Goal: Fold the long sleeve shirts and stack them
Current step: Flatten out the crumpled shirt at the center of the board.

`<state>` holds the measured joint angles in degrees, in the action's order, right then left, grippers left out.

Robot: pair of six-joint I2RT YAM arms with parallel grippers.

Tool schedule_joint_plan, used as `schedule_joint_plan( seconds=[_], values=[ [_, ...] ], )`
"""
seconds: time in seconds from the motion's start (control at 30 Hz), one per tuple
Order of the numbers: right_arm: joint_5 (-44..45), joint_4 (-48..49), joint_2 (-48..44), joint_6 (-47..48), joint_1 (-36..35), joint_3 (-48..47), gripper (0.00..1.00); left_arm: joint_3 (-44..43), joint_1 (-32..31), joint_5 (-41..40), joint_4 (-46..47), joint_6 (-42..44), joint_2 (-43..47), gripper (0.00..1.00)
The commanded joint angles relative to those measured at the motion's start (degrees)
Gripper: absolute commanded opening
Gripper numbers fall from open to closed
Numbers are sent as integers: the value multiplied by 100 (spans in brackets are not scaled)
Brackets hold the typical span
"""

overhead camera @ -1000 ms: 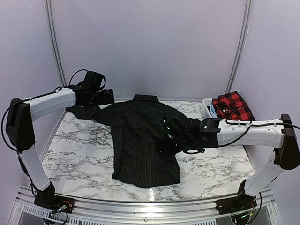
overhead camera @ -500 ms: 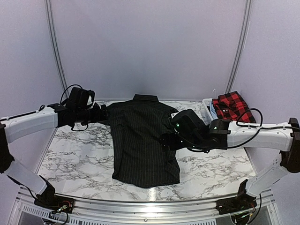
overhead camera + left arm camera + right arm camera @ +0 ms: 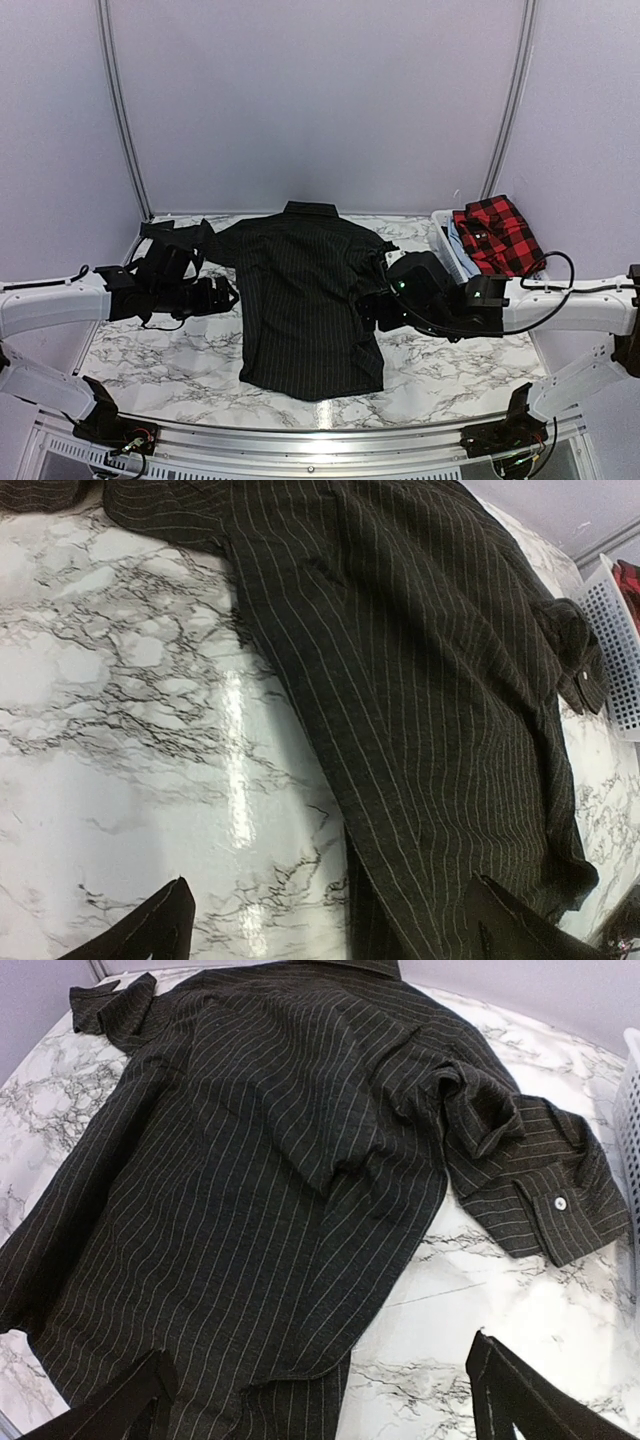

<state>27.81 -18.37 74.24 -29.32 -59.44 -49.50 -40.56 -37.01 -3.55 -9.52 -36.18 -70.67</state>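
Marble counter [image 3: 170, 350]: black pinstriped shirt [image 3: 300, 300] flat at centre, collar toward far edge; checked shirt [image 3: 495, 235] at far right corner. My left gripper [image 3: 222, 295] and right gripper [image 3: 368, 308]: fingers apart, holding nothing.

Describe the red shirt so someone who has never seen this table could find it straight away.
Start at the marble table and look to its far right corner, where a white plastic basket stands. The red shirt bundled in it is checked red and black, unlike the black pinstriped shirt spread flat mid-table.
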Motion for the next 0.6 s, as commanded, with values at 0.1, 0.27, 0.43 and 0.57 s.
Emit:
schedule_joint_plan(
  seconds=[0.1,0.27,0.43,0.57],
  values=[
    [-571,442,456,170,48,-152,94,-44,-714,72,-256,-526,-92,92],
    [-462,440,502,286,47,-96,93,-120,-1265,61,-275,-716,-420,87],
    [-489,459,455,325,51,-87,92,-240,-1564,130,-346,-835,-675,79],
    [-630,457,546,258,51,-71,89,-253,-1675,79,-616,-909,-732,65]
  ],
)
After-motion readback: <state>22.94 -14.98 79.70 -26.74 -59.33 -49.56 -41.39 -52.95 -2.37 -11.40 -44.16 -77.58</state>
